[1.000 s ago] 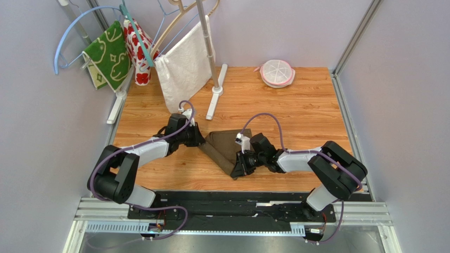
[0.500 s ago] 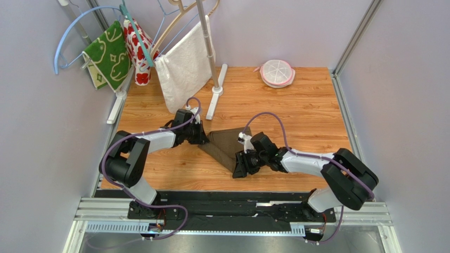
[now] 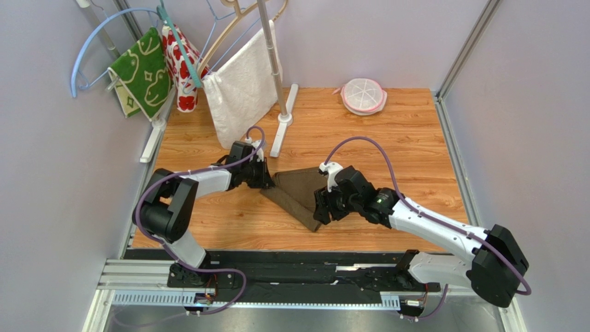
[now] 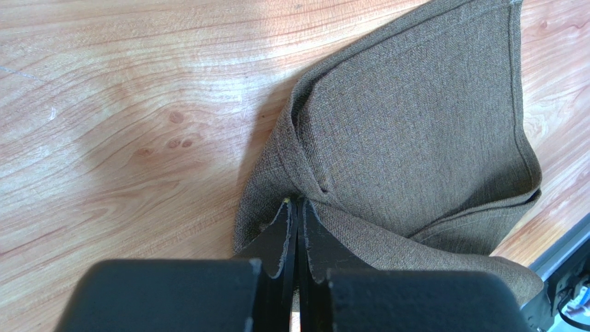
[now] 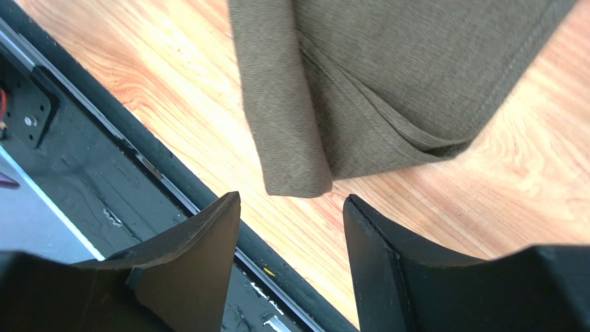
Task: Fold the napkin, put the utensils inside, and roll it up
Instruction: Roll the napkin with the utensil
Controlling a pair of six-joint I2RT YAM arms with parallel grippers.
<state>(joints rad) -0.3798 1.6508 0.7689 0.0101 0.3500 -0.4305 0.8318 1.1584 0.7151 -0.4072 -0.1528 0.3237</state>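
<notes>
The dark brown napkin (image 3: 298, 190) lies folded in a rough triangle in the middle of the wooden table. My left gripper (image 3: 269, 182) is at its left corner, shut on a pinch of the napkin (image 4: 415, 138), which bunches at the fingertips (image 4: 298, 202). My right gripper (image 3: 320, 213) hovers open just past the napkin's near corner (image 5: 298, 183), with nothing between its fingers (image 5: 208, 235). In the right wrist view the napkin (image 5: 388, 83) shows layered folded edges. The utensils are out of view.
At the back left stands a hanger rack (image 3: 280, 104) with a green cloth (image 3: 145, 72), a red-and-white cloth (image 3: 181, 69) and a white towel (image 3: 242, 86). A pink-rimmed round mesh bag sits at the back. A black rail (image 5: 173, 187) runs along the table's near edge.
My right gripper opened, let go of the napkin's near corner and drew slightly away. My left gripper stayed shut on the napkin's left corner.
</notes>
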